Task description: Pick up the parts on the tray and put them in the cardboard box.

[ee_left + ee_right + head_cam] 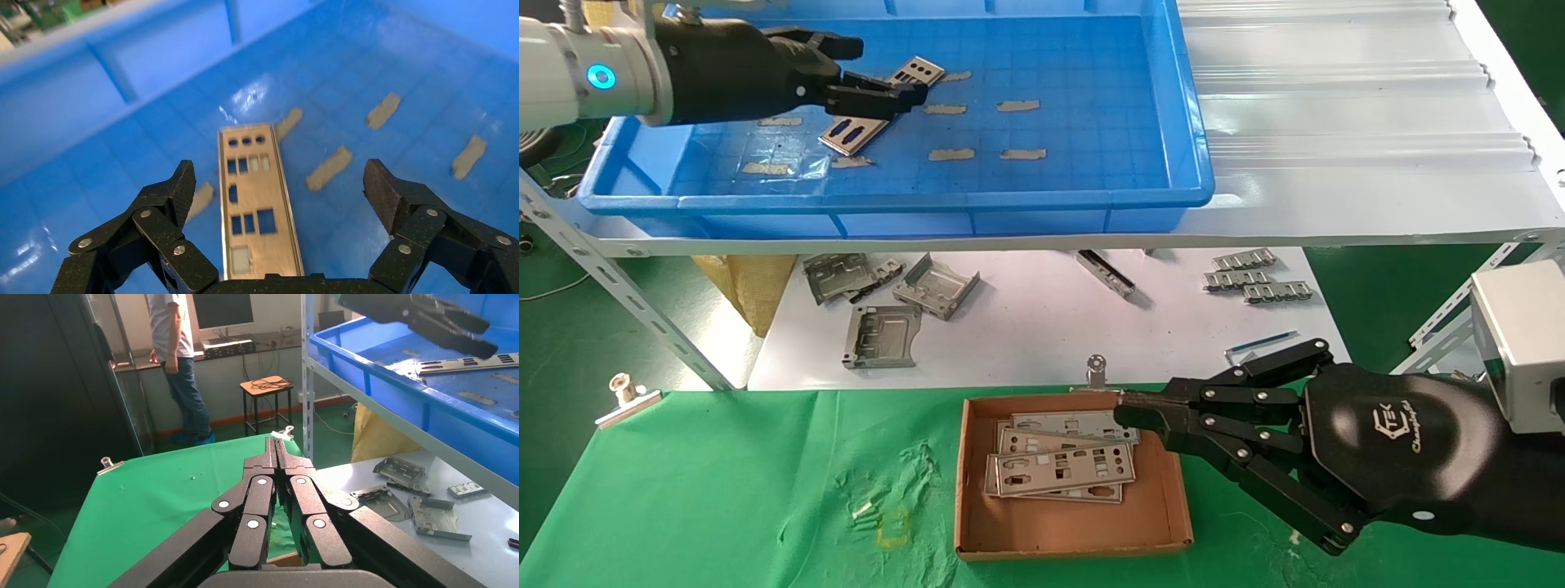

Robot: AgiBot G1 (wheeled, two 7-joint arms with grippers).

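Note:
One silver-grey punched plate (854,135) lies on the gridded floor of the blue tray (895,200). My left gripper (887,72) hangs over its middle, open and empty. In the left wrist view the plate (263,193) runs lengthwise between the spread fingers of the left gripper (280,177). The brown cardboard box (967,490) on the green cloth holds several stacked plates (1058,469). My right gripper (1125,412) is shut and empty, low over the box's back right edge; it also shows in the right wrist view (275,444).
Tan tape strips (1017,105) dot the tray floor. A white corrugated sheet (1336,122) lies right of the tray. Below the shelf, bent brackets (878,335) and ridged clip strips (1254,279) lie on a white table. Binder clips (625,396) hold the cloth. A person (174,355) stands far off.

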